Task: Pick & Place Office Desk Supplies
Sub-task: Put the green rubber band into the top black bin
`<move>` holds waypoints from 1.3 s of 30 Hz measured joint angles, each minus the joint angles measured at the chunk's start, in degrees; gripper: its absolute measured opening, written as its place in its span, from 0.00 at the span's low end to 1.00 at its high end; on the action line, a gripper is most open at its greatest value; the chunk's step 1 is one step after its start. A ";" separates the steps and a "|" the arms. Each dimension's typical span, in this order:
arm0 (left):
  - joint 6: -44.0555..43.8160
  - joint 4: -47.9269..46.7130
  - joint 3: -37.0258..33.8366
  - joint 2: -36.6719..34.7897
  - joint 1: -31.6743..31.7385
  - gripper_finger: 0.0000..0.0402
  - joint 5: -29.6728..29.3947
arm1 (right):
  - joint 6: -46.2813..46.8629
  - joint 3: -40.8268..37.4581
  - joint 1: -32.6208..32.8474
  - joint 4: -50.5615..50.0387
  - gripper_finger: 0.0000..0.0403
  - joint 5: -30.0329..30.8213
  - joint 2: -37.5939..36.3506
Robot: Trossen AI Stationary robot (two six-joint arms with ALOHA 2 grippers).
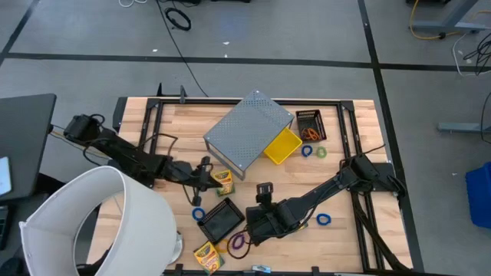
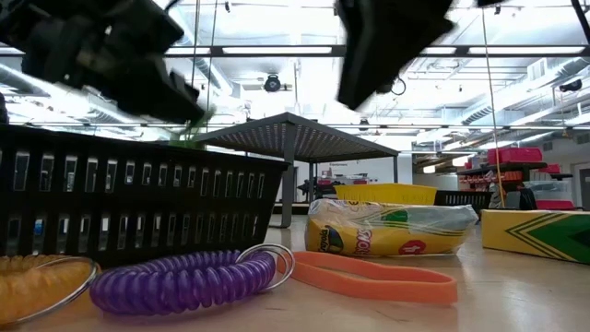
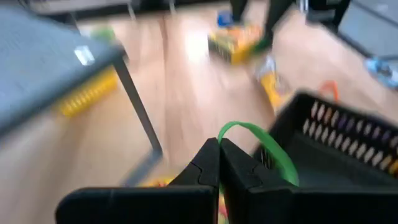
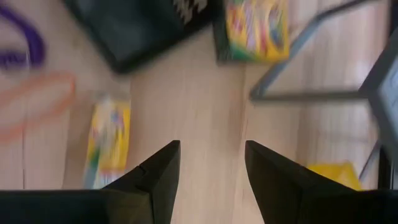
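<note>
A: Left wrist view shows it best: a thin green loop is pinched between the clenched fingers of the left gripper, and it stands up above the fingertips, beside the black basket.

B: And in the high view, where is this?

A: Left of the table centre. The left gripper is at about 11 o'clock from the black basket, and a crayon box lies at 3 o'clock from it, just beside.

B: The right gripper?

A: The right gripper has its fingers spread and grasps nothing; bare wood is between them. In the high view it is at 3 o'clock from the basket.

B: Other supplies?

A: A purple loop and an orange loop lie in front of the basket; a small packet is behind them, probably crayons, the view is too low to be sure.
</note>
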 joint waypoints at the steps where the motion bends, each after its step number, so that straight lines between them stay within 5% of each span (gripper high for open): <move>1: 1.01 1.28 0.00 -0.71 0.00 0.00 -0.32 | -0.51 0.00 -0.20 1.81 0.47 0.70 0.00; 14: 7.75 7.56 0.02 -4.86 0.02 0.00 -6.15 | 0.83 0.00 -4.22 14.98 0.47 14.94 -0.54; 32: 8.87 11.88 0.00 -4.46 0.13 0.00 -6.10 | -1.14 -0.02 -9.80 26.24 0.46 7.28 -2.05; 39: 9.18 11.89 0.02 -4.44 0.13 0.00 -5.39 | -3.04 -0.02 -10.40 26.35 0.27 6.09 -2.08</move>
